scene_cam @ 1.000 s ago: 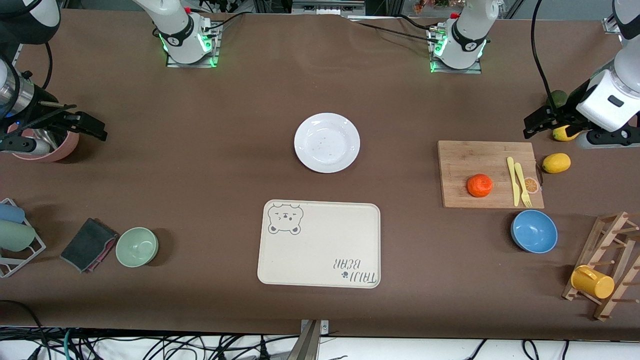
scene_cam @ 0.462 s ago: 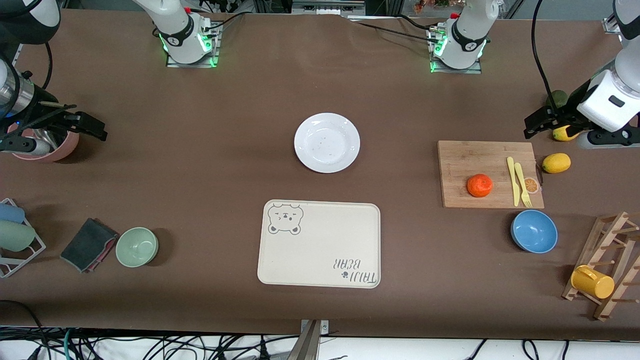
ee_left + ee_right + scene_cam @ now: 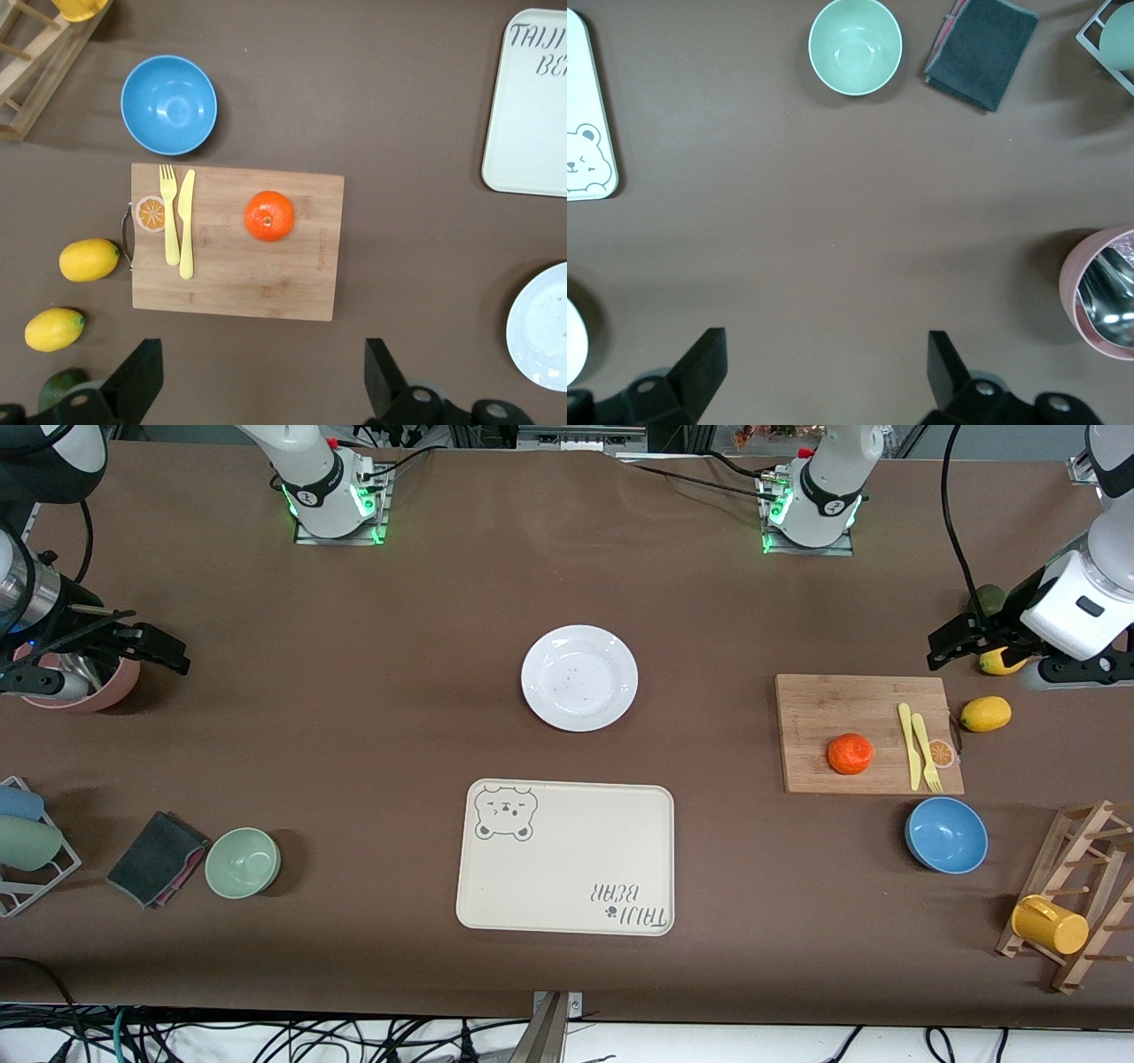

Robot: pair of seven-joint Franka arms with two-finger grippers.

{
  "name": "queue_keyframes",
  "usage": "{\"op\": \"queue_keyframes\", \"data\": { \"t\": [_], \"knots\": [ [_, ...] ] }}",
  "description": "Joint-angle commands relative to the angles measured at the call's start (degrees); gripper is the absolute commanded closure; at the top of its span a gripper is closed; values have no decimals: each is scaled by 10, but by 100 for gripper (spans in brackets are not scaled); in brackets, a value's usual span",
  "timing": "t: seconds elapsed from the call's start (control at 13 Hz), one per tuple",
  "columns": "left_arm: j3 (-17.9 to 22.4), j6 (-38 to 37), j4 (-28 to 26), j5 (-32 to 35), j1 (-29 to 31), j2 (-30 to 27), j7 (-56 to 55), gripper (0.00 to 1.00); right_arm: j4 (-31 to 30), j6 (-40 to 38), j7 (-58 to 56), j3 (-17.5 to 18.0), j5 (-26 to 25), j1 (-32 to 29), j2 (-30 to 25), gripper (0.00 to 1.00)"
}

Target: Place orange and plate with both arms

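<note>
The bear-print tray (image 3: 565, 857) lies nearest the front camera. Farther, toward the left arm's end, the orange (image 3: 850, 753) sits on a wooden cutting board (image 3: 833, 708); the plate (image 3: 579, 677) rests mid-table, farther than the tray. The left gripper (image 3: 257, 381) hangs spread over bare table beside the board. The right gripper (image 3: 819, 372) hangs spread over bare table near a pink cup (image 3: 1099, 292), whose spoons both the front and right wrist views show.
</note>
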Motion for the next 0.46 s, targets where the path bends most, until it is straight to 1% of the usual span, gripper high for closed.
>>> {"op": "queue_keyframes", "data": {
  "t": [0.0,0.38],
  "knots": [
    [-2,-22,17,11,1,7,0,0,1,-4,3,0,9,-2,-2,0],
    [-5,-28,16,12,0,8,1,0,0,-4,3,0,9,-2,-2,0]
  ]
}}
